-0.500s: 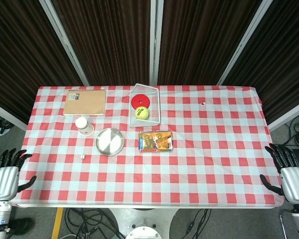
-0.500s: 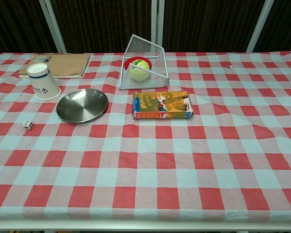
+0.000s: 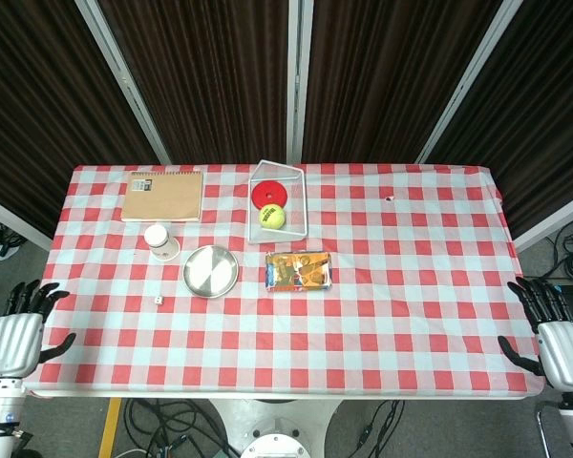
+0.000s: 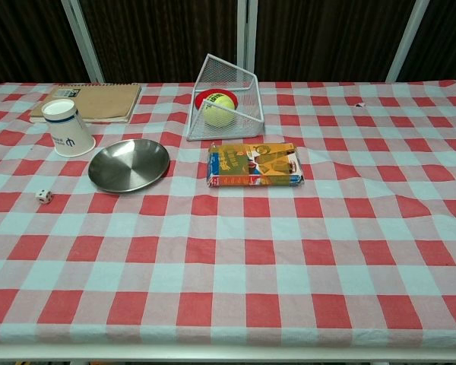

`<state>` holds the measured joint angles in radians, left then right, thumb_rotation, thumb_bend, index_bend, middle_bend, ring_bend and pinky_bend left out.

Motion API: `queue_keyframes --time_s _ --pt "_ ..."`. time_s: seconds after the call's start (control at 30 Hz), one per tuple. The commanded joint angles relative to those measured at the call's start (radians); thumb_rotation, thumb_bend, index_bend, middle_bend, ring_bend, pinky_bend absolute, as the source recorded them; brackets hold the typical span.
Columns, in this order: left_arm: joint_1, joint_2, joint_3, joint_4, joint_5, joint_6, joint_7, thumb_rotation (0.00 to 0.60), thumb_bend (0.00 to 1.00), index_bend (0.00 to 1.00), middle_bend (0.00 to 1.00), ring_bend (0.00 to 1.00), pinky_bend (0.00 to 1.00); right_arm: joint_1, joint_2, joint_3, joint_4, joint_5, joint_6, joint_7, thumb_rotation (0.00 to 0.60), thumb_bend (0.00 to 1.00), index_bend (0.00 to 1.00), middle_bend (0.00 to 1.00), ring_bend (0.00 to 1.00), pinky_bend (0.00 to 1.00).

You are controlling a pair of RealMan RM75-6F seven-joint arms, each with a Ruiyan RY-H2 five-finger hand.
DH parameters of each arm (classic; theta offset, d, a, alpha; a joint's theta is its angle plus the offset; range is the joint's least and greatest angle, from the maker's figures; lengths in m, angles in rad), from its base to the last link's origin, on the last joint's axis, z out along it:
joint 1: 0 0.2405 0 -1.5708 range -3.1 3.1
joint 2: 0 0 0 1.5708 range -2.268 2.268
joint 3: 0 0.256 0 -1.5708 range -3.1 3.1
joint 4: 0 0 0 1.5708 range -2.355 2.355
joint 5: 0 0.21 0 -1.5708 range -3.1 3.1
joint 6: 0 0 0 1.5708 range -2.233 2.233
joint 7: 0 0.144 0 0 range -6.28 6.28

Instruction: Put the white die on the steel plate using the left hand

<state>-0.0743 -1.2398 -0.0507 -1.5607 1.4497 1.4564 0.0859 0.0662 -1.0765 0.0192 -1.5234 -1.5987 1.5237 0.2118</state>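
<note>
Nothing is done yet. My left robot hand (image 3: 15, 342) hangs empty, fingers apart, off the worktop's edge. The white die (image 3: 159, 301) lies ahead to its right, just short of the steel plate (image 3: 210, 271); reach, grasp and placing all remain.

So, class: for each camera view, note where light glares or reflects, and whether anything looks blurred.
Head view: even overhead light, the steel plate shines pale, the snack packet glints, the white die is tiny but sharp. Chest view: the plate shows a soft grey sheen, the die's pips are readable, no blur; neither hand appears.
</note>
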Motion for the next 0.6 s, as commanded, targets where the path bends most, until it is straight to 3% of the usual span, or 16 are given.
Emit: queue_keyframes --time_s 0.03,0.3,0.4,0.6 --pt "-0.015 0.008 -0.006 -0.003 0.006 -0.013 -0.001 0.6 0.21 0.26 0.16 0.06 0.03 0.0 0.0 0.0 0.002 -0.002 0.001 0.002 0.6 0.22 0.08 0.07 0.0 0.0" --pt "-0.146 0.025 -0.025 0.018 0.045 -0.184 -0.146 0.6 0.19 0.27 0.2 0.1 0.08 0.006 0.009 0.0 0.002 -0.014 0.001 0.001 0.6 0.22 0.08 0.07 0.0 0.0" --pt "-0.21 -0.004 -0.035 0.057 0.046 -0.267 -0.186 0.6 0.19 0.3 0.32 0.23 0.22 0.008 0.012 0.0 -0.001 -0.014 -0.001 -0.001 0.6 0.22 0.08 0.07 0.0 0.0" --pt "-0.322 -0.101 -0.052 0.154 0.024 -0.407 -0.215 0.6 0.19 0.36 0.55 0.53 0.62 0.014 0.016 0.001 -0.008 -0.013 -0.012 -0.012 0.6 0.22 0.08 0.07 0.0 0.0"
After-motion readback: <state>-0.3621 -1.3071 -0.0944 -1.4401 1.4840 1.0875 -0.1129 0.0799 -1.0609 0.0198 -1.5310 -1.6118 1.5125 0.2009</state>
